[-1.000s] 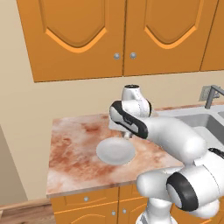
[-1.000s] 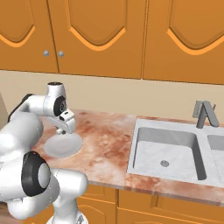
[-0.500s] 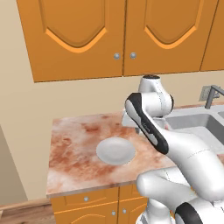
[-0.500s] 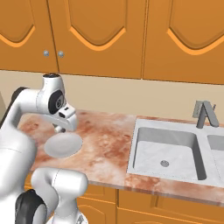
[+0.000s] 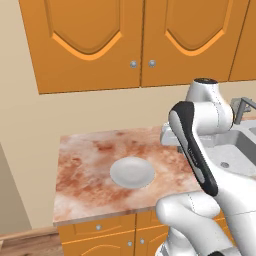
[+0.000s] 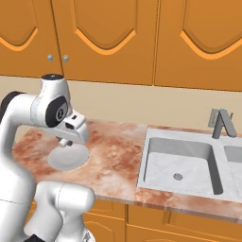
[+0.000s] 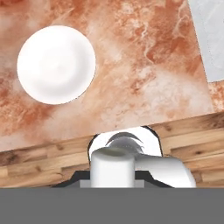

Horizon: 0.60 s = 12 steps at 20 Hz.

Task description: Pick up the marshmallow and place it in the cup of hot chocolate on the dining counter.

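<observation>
Marshmallow [image 7: 111, 168] pinched in gripper [image 7: 112, 183] in hand view; sink [image 6: 178, 163] deep in right base view

The marshmallow [image 7: 111, 168] has its lower end cut off at the bottom of the hand view. The faucet [image 5: 243, 107] is cropped by the left base view's right edge. The sink [image 6: 182, 163] runs off the right base view's right edge.

Reddish marbled counter [image 5: 90, 165] set above orange cabinets; round pale plate [image 5: 132, 172] laid on it; sink [image 6: 182, 163] inset alongside.
</observation>
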Tool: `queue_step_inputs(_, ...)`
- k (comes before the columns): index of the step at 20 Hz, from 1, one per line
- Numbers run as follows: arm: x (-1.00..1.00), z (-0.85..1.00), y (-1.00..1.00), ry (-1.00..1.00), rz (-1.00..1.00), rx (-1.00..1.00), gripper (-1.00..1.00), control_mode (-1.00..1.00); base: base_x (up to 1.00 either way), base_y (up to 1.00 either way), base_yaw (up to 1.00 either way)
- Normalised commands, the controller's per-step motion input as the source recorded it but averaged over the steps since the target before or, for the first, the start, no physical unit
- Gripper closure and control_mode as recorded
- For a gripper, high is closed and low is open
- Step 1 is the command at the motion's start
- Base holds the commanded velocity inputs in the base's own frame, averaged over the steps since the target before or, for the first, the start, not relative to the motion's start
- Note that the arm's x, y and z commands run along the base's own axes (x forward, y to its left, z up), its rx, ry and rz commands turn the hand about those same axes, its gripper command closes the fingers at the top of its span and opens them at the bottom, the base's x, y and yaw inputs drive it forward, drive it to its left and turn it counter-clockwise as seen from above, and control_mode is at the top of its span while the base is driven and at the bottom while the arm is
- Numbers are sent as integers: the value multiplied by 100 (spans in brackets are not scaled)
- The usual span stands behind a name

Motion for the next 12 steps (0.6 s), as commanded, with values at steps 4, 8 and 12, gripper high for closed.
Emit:
queue_step_inputs(4, -26, 5, -26, -5, 2, 0, 100, -100, 0, 0, 0)
queue_step_inputs(8, 0, 0, 0, 0, 0, 0, 100, -100, 0, 0, 0)
queue_step_inputs(12, 0, 0, 0, 0, 0, 0, 100, -100, 0, 0, 0)
